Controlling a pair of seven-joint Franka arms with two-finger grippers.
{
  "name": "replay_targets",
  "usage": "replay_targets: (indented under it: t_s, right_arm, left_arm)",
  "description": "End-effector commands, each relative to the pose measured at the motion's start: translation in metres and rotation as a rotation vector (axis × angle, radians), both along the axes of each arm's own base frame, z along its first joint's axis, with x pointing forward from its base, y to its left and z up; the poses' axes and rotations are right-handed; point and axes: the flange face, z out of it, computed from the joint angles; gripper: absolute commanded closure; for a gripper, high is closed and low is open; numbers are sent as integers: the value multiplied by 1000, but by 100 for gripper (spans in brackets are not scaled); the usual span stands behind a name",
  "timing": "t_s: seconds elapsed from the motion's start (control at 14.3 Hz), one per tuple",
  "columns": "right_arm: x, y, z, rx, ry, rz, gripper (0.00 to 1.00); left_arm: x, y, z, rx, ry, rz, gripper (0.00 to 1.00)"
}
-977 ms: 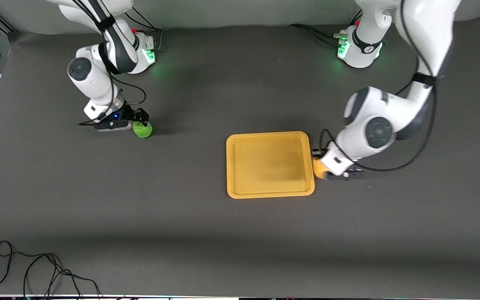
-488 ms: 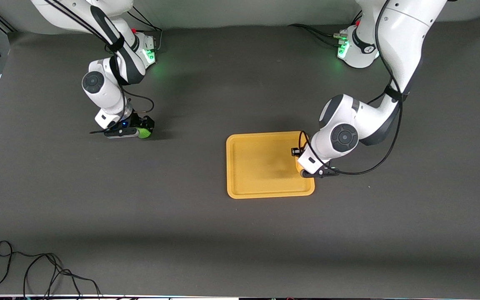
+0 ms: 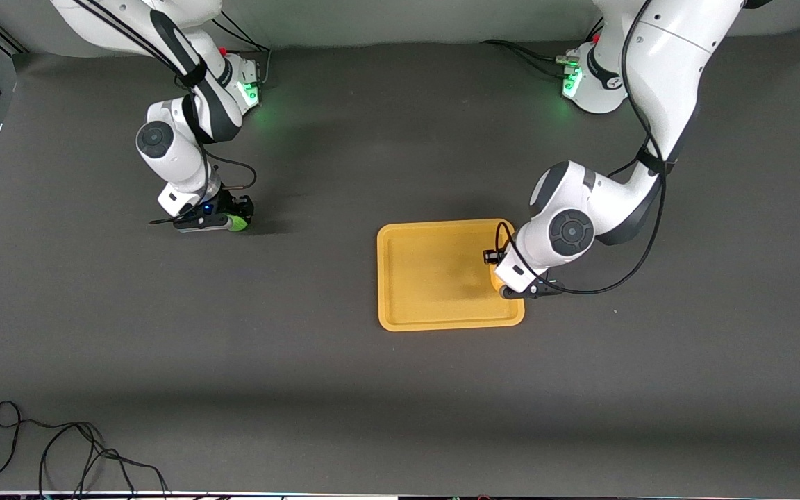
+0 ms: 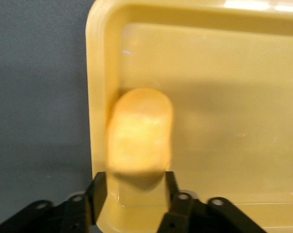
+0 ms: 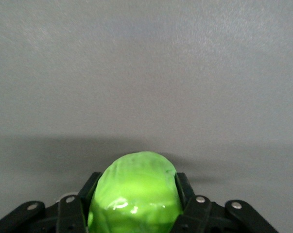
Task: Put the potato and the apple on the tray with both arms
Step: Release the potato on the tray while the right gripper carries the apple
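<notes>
one potato (image 4: 140,136) clamped in left gripper (image 4: 136,187) fingers over one tray (image 3: 435,319), one apple (image 5: 134,194) clamped in right gripper (image 5: 135,191)

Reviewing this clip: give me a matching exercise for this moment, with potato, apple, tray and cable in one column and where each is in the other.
Things:
1. potato
2. apple
3. tray
4. loose black cable

Places:
A. flat on the table, between the two arms' ends
B. between the right tool's fingers, toward the right arm's end
C. on the table's edge nearest the front camera
D. between the left tool's fingers, over the tray's edge

Pairs: 1-D, 2-B, 3-A, 4-C
</notes>
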Motion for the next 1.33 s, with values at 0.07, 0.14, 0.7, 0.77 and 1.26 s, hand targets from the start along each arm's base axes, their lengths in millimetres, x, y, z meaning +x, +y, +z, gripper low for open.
replay_targets:
  t_s: [0.07,0.14,0.7,0.77,1.26]
  right_arm:
    - [27,4,105,12,26,9,50]
    - [36,5,132,13,42,23,50]
    - [130,16,341,14,58,11,50]
    - [143,23,346,13,44,15,50]
    - [234,179,332,12,-8,-42,50]
  left_arm:
    - [13,7,17,4,-27,29,0]
    - [25,17,44,0,-57,50,0]
    - [94,227,215,36,-128,-40,0]
    - [95,242,227,42,-149,-52,0]
    - [55,310,323,137,-280,-201,0]
